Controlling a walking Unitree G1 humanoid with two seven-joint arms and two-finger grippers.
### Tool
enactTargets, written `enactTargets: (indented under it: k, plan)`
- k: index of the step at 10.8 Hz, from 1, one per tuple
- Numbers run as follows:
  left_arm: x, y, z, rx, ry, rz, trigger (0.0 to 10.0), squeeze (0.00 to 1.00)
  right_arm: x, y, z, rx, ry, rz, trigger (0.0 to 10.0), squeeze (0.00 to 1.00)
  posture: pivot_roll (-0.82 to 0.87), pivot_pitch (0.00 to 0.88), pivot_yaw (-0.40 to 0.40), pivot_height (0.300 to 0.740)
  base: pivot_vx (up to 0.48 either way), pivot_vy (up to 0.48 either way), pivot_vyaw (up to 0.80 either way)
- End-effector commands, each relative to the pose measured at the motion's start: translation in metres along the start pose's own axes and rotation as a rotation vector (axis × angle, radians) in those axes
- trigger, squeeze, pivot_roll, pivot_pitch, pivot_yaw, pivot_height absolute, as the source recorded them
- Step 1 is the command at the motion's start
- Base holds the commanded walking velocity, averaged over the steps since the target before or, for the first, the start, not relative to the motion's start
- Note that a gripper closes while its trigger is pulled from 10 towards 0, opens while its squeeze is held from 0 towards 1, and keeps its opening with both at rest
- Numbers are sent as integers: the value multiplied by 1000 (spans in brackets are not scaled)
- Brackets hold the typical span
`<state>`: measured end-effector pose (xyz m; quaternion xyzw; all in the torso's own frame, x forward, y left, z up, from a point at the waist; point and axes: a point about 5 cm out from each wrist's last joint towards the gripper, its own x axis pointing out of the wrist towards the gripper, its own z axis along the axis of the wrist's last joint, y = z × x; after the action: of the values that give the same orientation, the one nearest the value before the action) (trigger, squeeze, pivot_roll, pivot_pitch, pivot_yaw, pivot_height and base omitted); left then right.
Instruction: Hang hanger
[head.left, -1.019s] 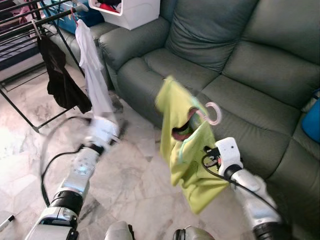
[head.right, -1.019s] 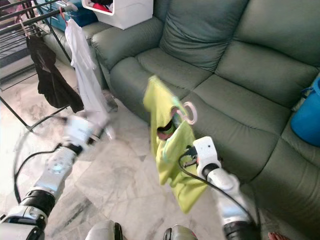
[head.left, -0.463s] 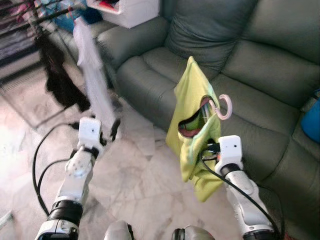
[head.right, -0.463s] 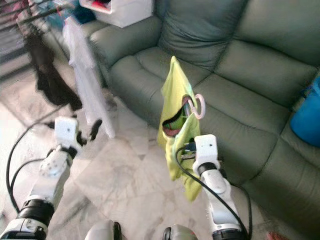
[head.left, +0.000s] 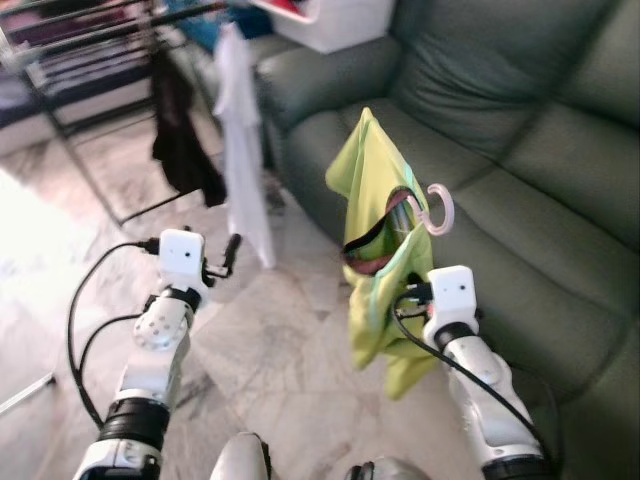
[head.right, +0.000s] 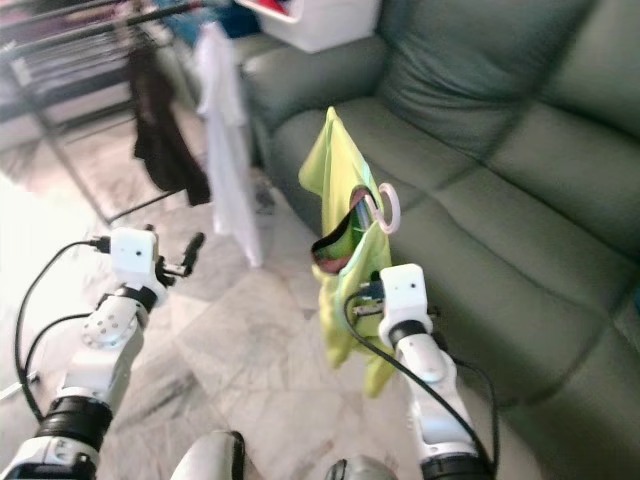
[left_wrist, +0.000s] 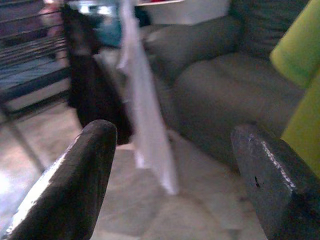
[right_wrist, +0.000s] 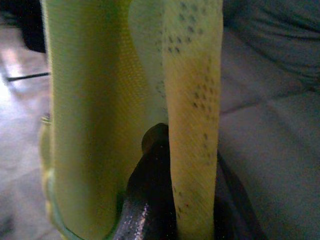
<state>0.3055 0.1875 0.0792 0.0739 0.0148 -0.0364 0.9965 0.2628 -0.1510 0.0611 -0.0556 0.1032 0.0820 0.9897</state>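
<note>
Pink hanger (head.left: 437, 208) with a lime-green shirt (head.left: 378, 250) draped on it is held up in the air by the right gripper (head.left: 418, 297), in front of the dark green sofa (head.left: 520, 170); hook end sticks out at the top right of the shirt. Right jaws are clamped on the shirt-covered hanger, green cloth wrapped round the black fingers (right_wrist: 150, 200) in the right wrist view. Left gripper (head.left: 228, 255) is raised over the marble floor (head.left: 280, 360), well to the left of the hanger, jaws apart and holding nothing. Far left stands a drying rack (head.left: 80, 60) with a black garment (head.left: 180, 140) and a white garment (head.left: 240, 150) hanging from it, both near the sofa's left arm. A white basket (head.left: 340, 20) sits at the sofa's far left end.
</note>
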Motion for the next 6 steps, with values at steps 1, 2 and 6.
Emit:
enactTargets:
  k: [1, 2, 6]
  plan:
    - [2, 2, 4, 14, -6, 35, 10000, 0, 2, 4, 14, 10, -50, 29, 10000, 0, -88, 68, -13, 740, 0, 0, 781]
    - [-1, 5, 0, 20, 7, 72, 10000, 0, 2, 10, 12, 1, -38, 59, 10000, 0, -84, 66, -15, 740, 0, 0, 781]
    - [-5, 11, -6, 5, 35, 109, 10000, 0, 7, 5, 19, -10, -65, 56, 10000, 0, -63, 60, -27, 740, 0, 0, 778]
